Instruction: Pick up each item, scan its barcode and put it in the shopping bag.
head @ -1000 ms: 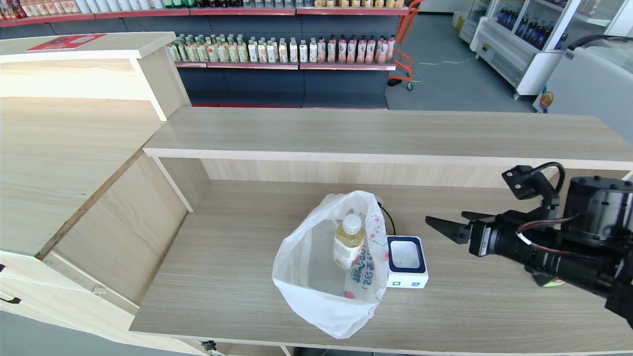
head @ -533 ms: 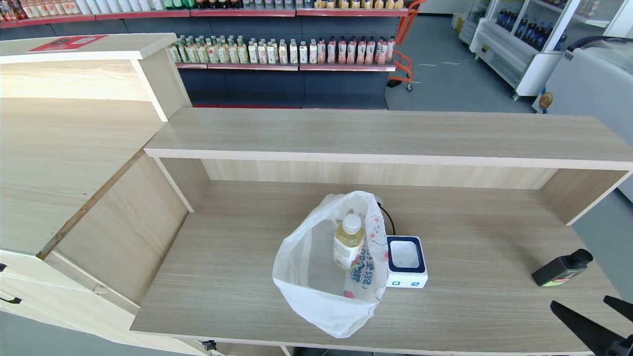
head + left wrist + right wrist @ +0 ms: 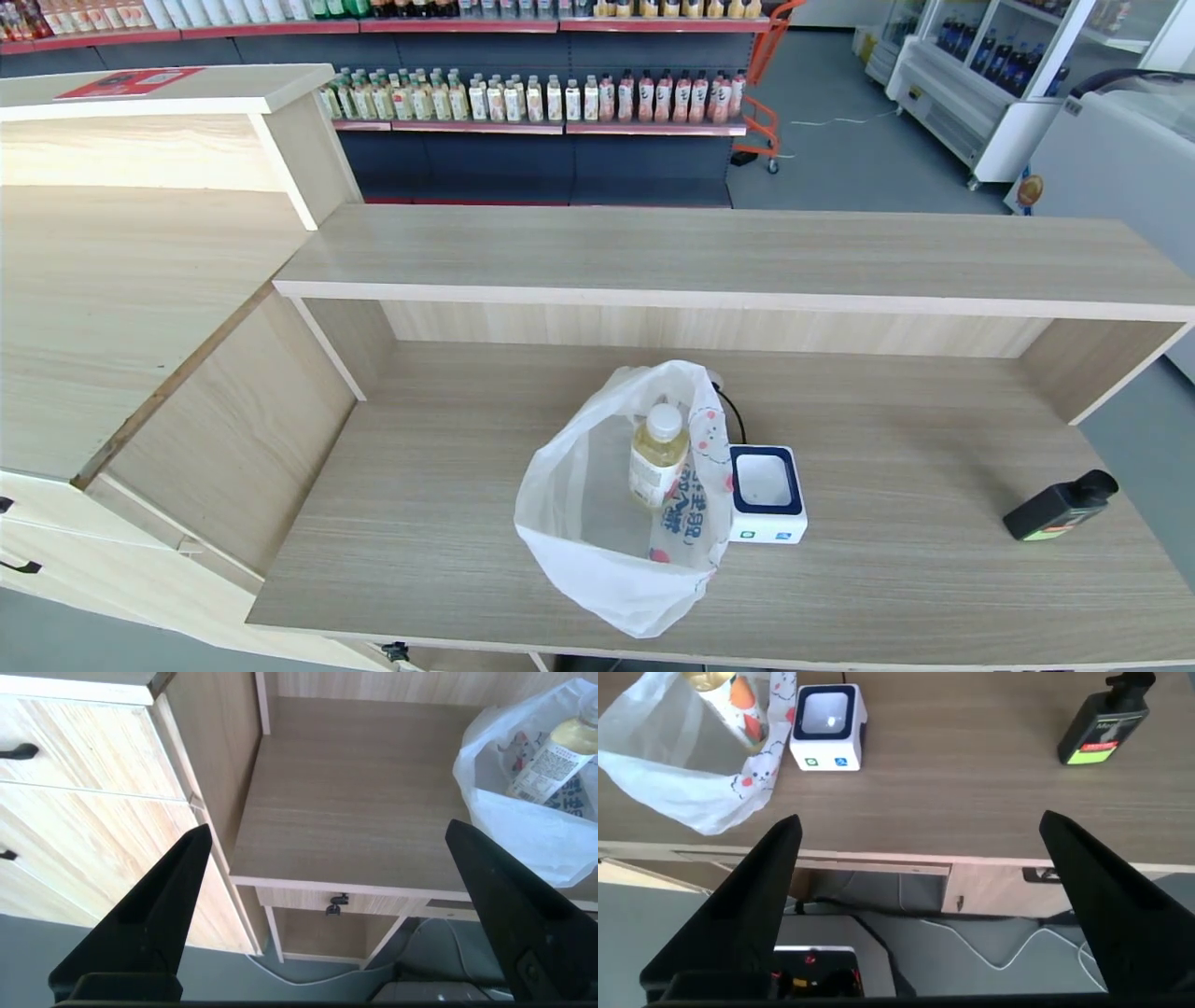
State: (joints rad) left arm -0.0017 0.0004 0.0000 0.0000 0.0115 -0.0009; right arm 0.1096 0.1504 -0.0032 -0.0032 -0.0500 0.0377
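Note:
A white plastic shopping bag (image 3: 616, 523) stands open in the middle of the wooden counter (image 3: 887, 579), with a pale yellow drink bottle (image 3: 659, 454) upright inside it. The white barcode scanner (image 3: 766, 494) with a dark blue rim sits just right of the bag. A black bottle (image 3: 1060, 506) with a green label stands upright near the counter's right end. My left gripper (image 3: 327, 905) hangs open below the counter's front left corner, bag (image 3: 533, 793) off to one side. My right gripper (image 3: 920, 910) hangs open before the counter's front edge, facing the scanner (image 3: 827, 727) and black bottle (image 3: 1103, 723).
A raised wooden ledge (image 3: 728, 257) runs along the back of the counter. A side panel (image 3: 233, 439) closes the left end, with drawers (image 3: 84, 831) beyond it. Store shelves of bottled drinks (image 3: 532, 93) and fridges (image 3: 1008, 75) stand behind. Cables (image 3: 971, 943) hang under the counter.
My right arm, stretched out above the counter's right side, has drawn back out of the head view, uncovering the black bottle. The bag, bottle and scanner have not moved.

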